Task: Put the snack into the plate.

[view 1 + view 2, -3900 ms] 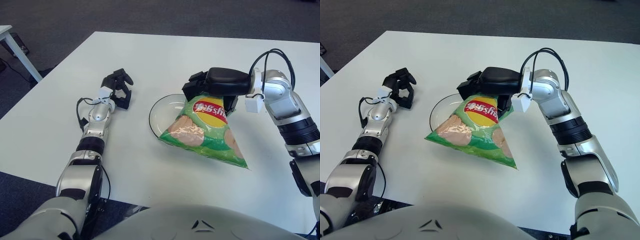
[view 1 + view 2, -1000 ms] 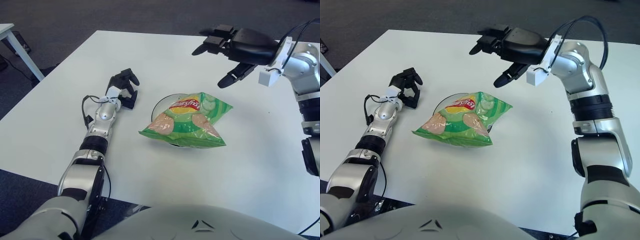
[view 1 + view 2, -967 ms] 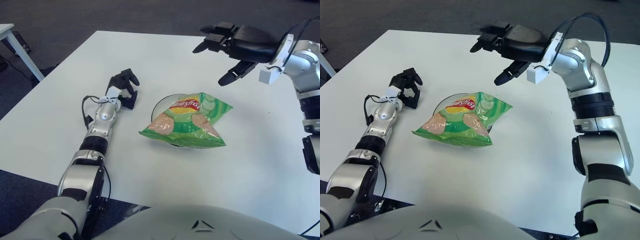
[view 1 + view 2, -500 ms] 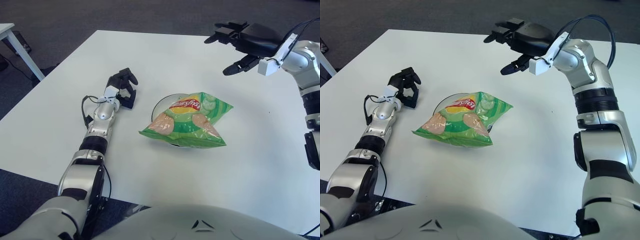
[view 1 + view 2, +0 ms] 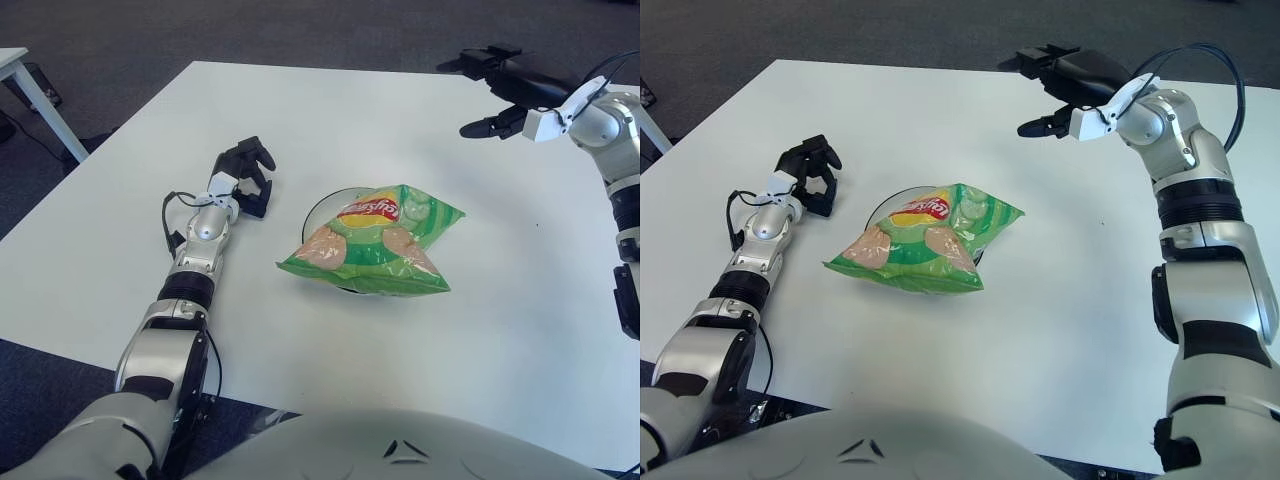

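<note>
White table [image 5: 330,110] bears plate [image 5: 322,207] with snack [image 5: 370,240]; grey carpet [image 5: 200,25] beyond.

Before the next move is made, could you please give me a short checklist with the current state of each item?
1. Snack bag lies on the plate: ok, though it overhangs the rim on both sides.
2. Right hand released, fingers spread, above the table's far right: ok.
3. Left hand apart from the plate, on its left: ok.
4. Left hand holds nothing: ok, fingers curled.
5. Bag centred in the plate: cannot tell, since the bag hides most of it.
</note>
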You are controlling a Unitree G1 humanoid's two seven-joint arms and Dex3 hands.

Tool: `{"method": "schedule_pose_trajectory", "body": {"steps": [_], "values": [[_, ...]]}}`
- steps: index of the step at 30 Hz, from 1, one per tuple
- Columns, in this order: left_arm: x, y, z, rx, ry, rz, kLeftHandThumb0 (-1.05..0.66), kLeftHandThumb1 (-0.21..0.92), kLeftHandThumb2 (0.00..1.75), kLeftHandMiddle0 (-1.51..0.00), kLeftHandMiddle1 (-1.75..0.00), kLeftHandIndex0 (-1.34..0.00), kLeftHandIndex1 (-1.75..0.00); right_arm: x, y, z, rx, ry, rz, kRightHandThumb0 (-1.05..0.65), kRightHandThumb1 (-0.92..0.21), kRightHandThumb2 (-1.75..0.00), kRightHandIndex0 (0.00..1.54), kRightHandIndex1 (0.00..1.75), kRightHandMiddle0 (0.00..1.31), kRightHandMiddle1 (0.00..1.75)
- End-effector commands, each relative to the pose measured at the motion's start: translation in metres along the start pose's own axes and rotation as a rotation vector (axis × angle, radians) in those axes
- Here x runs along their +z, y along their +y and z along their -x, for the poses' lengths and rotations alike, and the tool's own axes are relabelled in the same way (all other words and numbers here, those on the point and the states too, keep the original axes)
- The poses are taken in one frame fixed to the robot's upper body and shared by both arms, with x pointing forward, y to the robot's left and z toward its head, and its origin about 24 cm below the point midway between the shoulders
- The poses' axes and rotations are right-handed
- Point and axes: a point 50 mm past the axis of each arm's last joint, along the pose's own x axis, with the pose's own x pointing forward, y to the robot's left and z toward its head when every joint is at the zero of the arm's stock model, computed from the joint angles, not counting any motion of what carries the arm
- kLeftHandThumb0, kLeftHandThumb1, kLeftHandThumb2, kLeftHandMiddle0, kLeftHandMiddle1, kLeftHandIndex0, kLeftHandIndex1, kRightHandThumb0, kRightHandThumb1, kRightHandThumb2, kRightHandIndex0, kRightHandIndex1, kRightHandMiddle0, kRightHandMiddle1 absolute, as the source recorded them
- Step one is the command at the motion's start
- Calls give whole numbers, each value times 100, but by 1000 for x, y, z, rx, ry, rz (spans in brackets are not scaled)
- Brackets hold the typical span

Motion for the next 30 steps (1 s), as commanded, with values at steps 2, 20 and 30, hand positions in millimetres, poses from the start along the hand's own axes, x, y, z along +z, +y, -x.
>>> {"method": "schedule_pose_trajectory", "body": {"steps": [2, 20, 30], "values": [[-49, -20, 46, -31, 206, 20, -1, -8, 175, -87, -175, -75, -169, -11, 8, 2, -62, 85, -139, -104, -92, -76, 8, 15, 0, 30], [-51, -16, 46, -23, 212, 42, -1, -9, 175, -89, -175, -76, -166, -20, 29, 11, -183, 217, -511, -88, -92, -82, 4, 14, 0, 1], [-51, -17, 46, -22, 214, 52, -1, -9, 175, -89, -175, -74, -168, -46, 61, 22, -206, 309, -825, -87, -92, -95, 6, 16, 3, 3]]}}
